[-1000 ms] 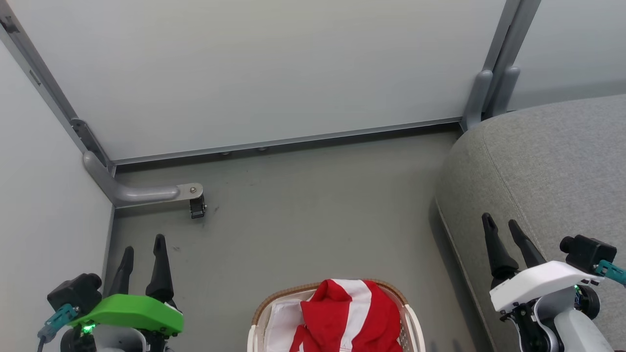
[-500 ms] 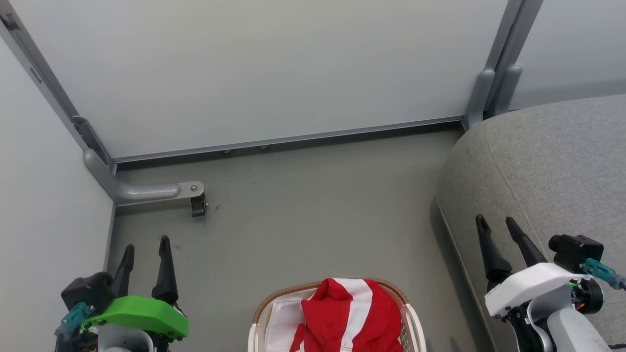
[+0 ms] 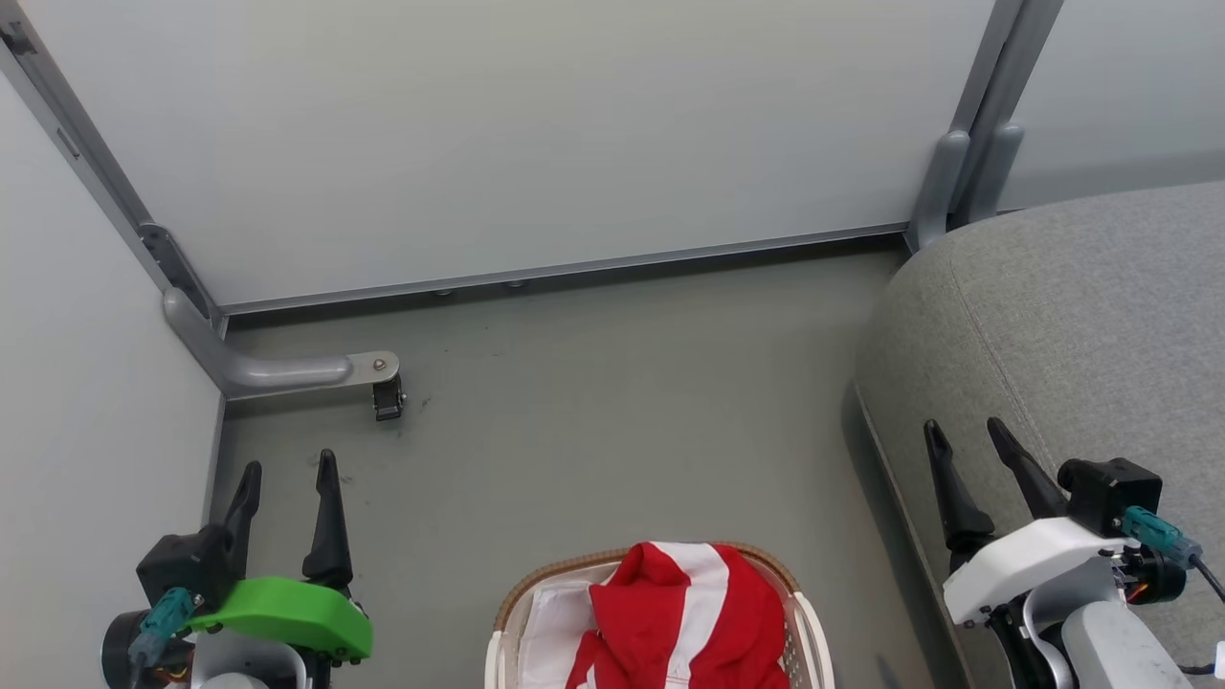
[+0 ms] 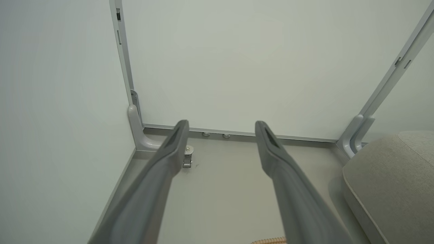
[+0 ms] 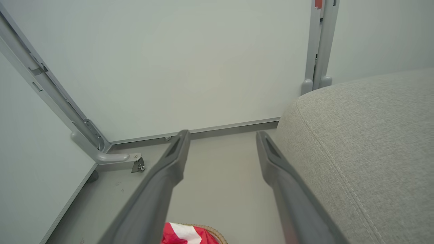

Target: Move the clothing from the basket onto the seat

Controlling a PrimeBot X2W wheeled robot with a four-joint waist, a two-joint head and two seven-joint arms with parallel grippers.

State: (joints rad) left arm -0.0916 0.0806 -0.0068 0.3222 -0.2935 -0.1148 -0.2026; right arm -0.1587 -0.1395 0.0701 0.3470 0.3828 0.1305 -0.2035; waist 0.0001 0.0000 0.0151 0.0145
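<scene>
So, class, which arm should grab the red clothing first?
Probably right: the right pincer, open, hangs by the seat edge, so the clothing in the basket travels least. The left pincer sits across the basket.

Basket [image 3: 560, 570] and red-and-white clothing [image 3: 679, 612] cut off by head view's bottom edge — separate garments cannot be told apart. Grey seat [image 3: 1072, 316] runs past right edge — full extent hidden.
</scene>
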